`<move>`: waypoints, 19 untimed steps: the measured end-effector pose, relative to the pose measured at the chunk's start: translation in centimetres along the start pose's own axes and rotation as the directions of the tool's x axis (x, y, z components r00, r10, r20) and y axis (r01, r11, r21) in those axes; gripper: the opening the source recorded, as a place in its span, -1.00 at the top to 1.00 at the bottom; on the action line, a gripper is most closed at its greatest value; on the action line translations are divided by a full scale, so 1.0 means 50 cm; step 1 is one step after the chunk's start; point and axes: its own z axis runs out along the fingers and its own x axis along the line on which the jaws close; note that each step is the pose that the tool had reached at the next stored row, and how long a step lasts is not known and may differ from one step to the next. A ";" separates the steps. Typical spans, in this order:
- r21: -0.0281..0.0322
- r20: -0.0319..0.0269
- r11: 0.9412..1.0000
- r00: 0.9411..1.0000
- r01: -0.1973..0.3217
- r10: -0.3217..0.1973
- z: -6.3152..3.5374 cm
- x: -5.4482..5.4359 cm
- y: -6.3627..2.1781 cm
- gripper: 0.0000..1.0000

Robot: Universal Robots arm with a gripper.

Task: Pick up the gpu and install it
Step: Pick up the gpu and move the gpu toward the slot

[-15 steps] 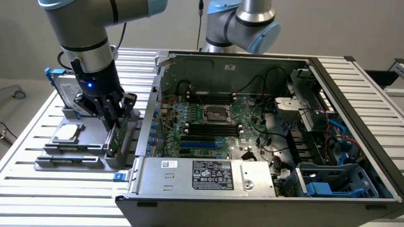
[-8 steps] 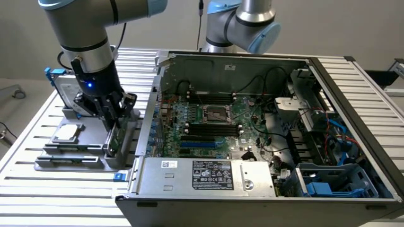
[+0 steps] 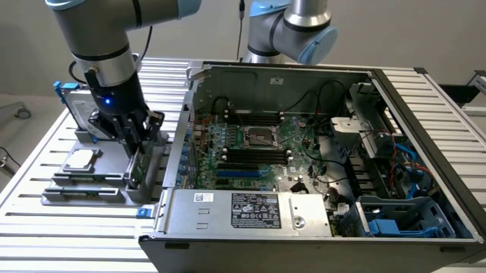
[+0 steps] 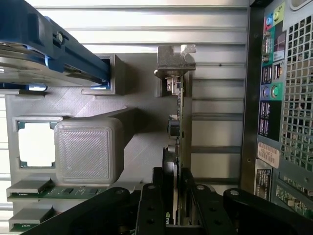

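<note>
Slatted surface (image 3: 45, 227), exterior view's left: grey holder (image 3: 83, 193) props gpu (image 4: 179, 122) upright on edge, so my fingers (image 4: 151, 208) pinch both faces.

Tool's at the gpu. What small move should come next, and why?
Probably a short, straight lift, once grip is confirmed. The tool sits over the gpu, which stands on edge in the gray holder, close beside the computer case; any sideways motion could jam or knock it.
</note>
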 end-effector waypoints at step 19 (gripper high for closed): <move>0.000 0.000 1.000 1.000 0.000 0.000 -0.163 0.001 -0.001 0.47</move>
